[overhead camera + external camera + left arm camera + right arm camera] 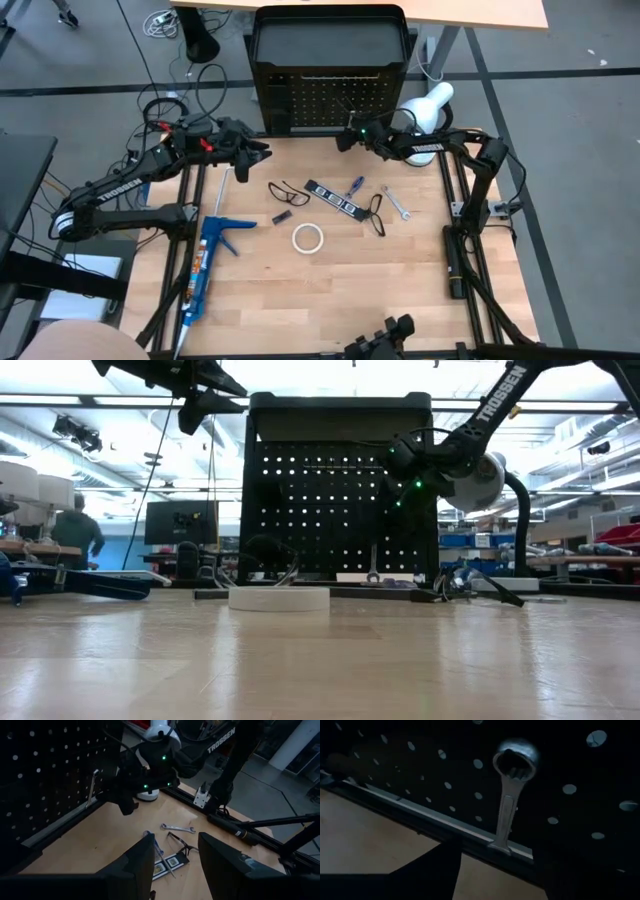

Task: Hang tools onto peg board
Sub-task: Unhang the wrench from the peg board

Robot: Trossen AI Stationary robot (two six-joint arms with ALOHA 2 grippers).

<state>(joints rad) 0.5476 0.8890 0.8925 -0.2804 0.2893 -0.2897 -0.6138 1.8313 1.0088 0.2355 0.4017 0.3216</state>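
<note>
Wrench is hanging by its ring end on the peg board — I'd call this step the release. Right hand just in front of the board, fingers parted, grasping nothing. Left hand near the board's left edge, open and empty. Next: back off, fetch the second wrench from the bench.

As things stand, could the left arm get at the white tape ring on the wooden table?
Probably yes. The left gripper hovers with fingers open over bare table, and nothing stands between it and the white tape ring; the right gripper is off at the black peg board.
</note>
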